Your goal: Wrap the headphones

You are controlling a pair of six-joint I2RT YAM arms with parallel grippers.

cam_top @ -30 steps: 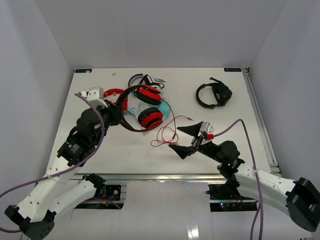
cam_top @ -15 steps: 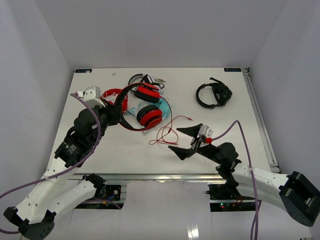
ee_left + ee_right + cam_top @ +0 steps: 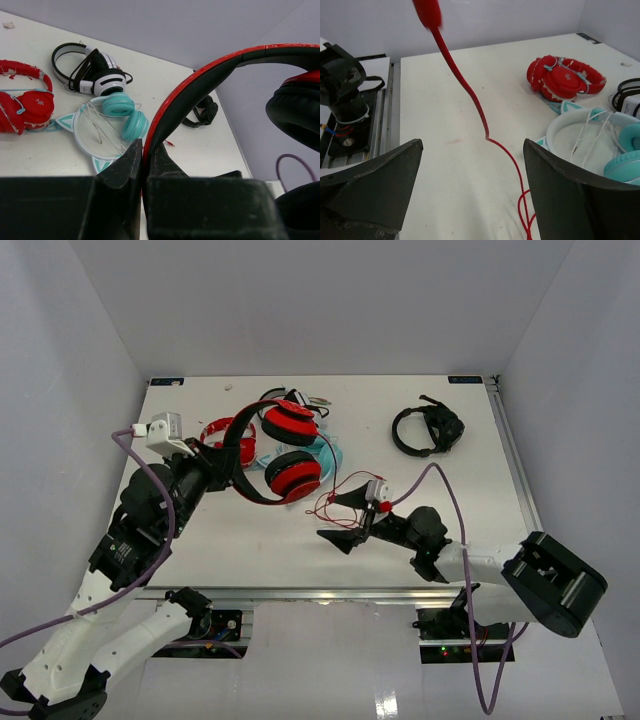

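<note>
The left gripper (image 3: 222,458) is pinched tight on the black, red-trimmed headband (image 3: 186,95) of the large over-ear headphones (image 3: 293,473). Their round red-and-black ear cups (image 3: 290,425) sit just beyond its fingertips. The right gripper (image 3: 330,518) stands spread wide. The headphones' long thin red cable (image 3: 470,95) runs between its jaws, touching neither, with loops on the white table (image 3: 450,510) just ahead.

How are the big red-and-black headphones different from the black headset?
The headphones are red and black; the headset is all black. The headphones look bigger than the headset. The left gripper clamps the headphones' headband, while the headset lies untouched on the table. Both have a headband and ear cups.
</note>
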